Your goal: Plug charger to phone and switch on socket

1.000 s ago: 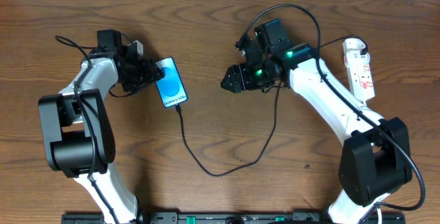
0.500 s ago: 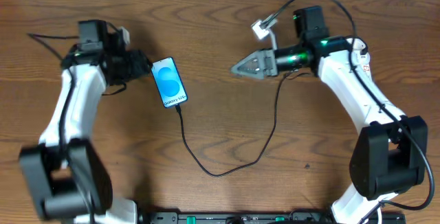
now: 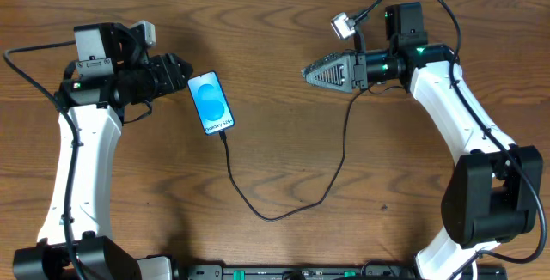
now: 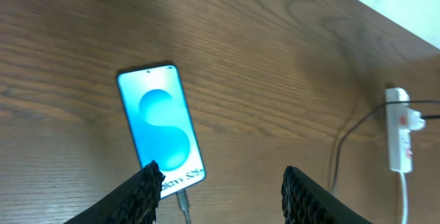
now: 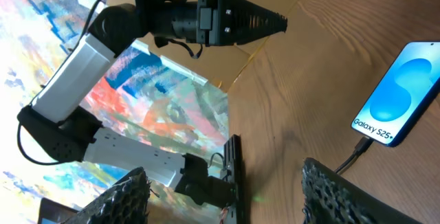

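The phone [image 3: 211, 102] lies flat on the table with its blue screen up and also shows in the left wrist view [image 4: 161, 124] and the right wrist view [image 5: 400, 93]. The black charger cable [image 3: 266, 216] loops across the table. Its plug tip [image 4: 181, 200] sits at the phone's bottom edge. The white power strip [image 4: 399, 138] lies at the far right; in the overhead view my right arm hides it. My left gripper [image 3: 182, 75] [image 4: 220, 189] is open and empty, just left of the phone's top end. My right gripper [image 3: 311, 72] [image 5: 223, 196] is open and empty, raised well to the right of the phone.
The wooden table [image 3: 275, 168] carries only the phone, cable and strip. The arm bases stand along the front edge [image 3: 284, 271]. A painted backdrop [image 5: 137, 93] shows beyond the table in the right wrist view.
Both arms have drawn back from the middle. The left gripper rose beside the phone. The right gripper swung up and to the right. Phone and cable have not moved.
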You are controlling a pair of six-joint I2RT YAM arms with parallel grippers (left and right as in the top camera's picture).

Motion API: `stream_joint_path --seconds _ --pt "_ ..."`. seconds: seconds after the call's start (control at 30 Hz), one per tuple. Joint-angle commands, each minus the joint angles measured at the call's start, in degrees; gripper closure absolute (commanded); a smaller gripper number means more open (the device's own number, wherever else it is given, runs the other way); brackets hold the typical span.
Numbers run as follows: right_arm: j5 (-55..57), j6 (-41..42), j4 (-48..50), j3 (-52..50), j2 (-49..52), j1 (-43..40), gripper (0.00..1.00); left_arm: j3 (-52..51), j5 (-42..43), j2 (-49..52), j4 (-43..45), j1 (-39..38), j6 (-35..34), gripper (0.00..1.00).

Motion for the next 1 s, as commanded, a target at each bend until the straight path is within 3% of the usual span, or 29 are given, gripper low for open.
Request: stream_joint_path --seconds 0.0,0.2,0.37,0.43,0.47,0.97 --pt "-2.03 -0.07 0.24 0.63 -2.38 -1.14 0.32 -0.04 4.83 -1.05 -0.44 0.24 0.11 0.43" --pt "-1.99 -0.09 1.09 0.63 -3.02 -1.64 0.31 -0.07 6.1 -1.05 -1.7 0.24 0.13 0.42" --pt "-2.01 -0.22 1.51 0.63 -3.23 -1.68 0.29 -0.07 5.86 -1.05 -4.74 0.24 0.15 0.3" --pt "-2.01 -0.22 1.51 0.63 -3.23 -1.68 0.28 -0.07 5.86 -1.03 -6.25 0.24 0.15 0.1" --pt "-1.95 -0.24 1.49 0.63 -3.23 -1.68 0.28 -0.07 5.86 -1.03 -6.84 0.24 0.15 0.08" --pt "15.89 -0.28 -2.32 0.63 -3.91 -1.6 0.21 -0.07 5.86 -1.03 -7.06 0.24 0.15 0.07"
